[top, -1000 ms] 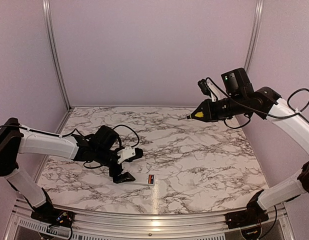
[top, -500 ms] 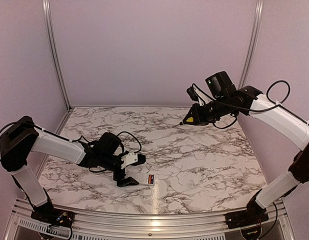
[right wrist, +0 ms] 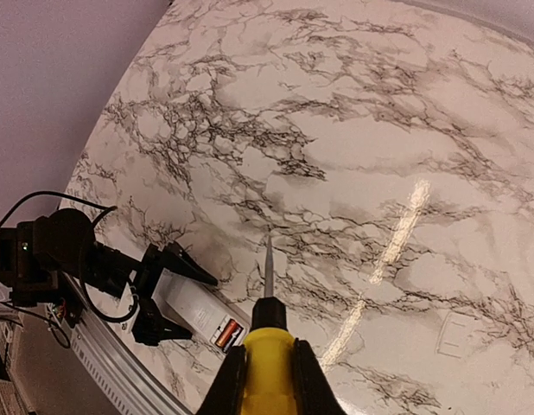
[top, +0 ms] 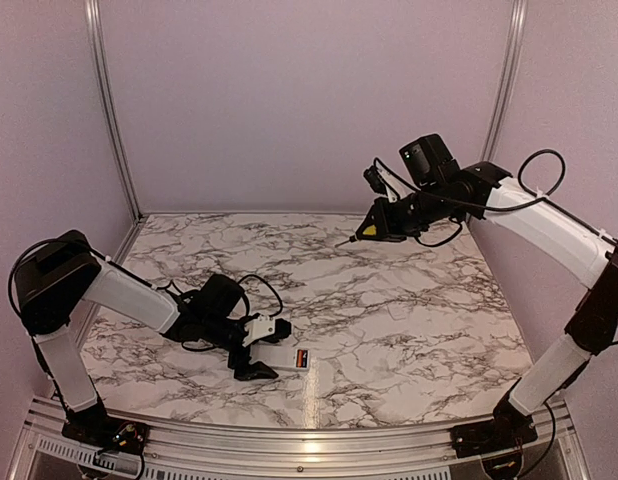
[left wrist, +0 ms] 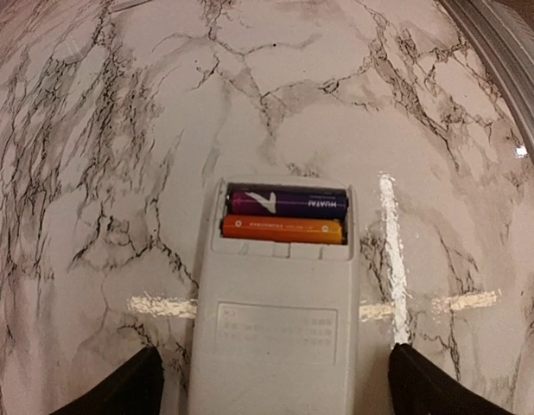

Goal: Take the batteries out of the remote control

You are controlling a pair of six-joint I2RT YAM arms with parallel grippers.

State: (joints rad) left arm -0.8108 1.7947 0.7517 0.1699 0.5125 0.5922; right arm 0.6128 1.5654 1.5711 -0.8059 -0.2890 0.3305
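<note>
The white remote control (left wrist: 276, 320) lies flat on the marble table near the front edge, back side up, cover off. Its open bay holds two batteries side by side: an orange one (left wrist: 284, 228) and a dark purple one (left wrist: 289, 202). My left gripper (left wrist: 276, 393) is open and low over the table, one black finger on each side of the remote's near end with small gaps. In the top view it (top: 261, 348) sits left of the remote (top: 289, 356). My right gripper (top: 381, 222) is shut on a yellow stick (right wrist: 267, 367) with a thin metal tip, held high above the table's back.
The marble tabletop (top: 409, 310) is bounded by a metal rail (top: 309, 440) at the front and pale walls on the other sides. The left arm's cable (top: 251, 278) loops above the gripper. A flat white patch (right wrist: 457, 333) shows on the table at right.
My left gripper has moved toward the front and lowered, so its fingers now straddle the remote. My right arm has swung left and slightly down with the yellow stick.
</note>
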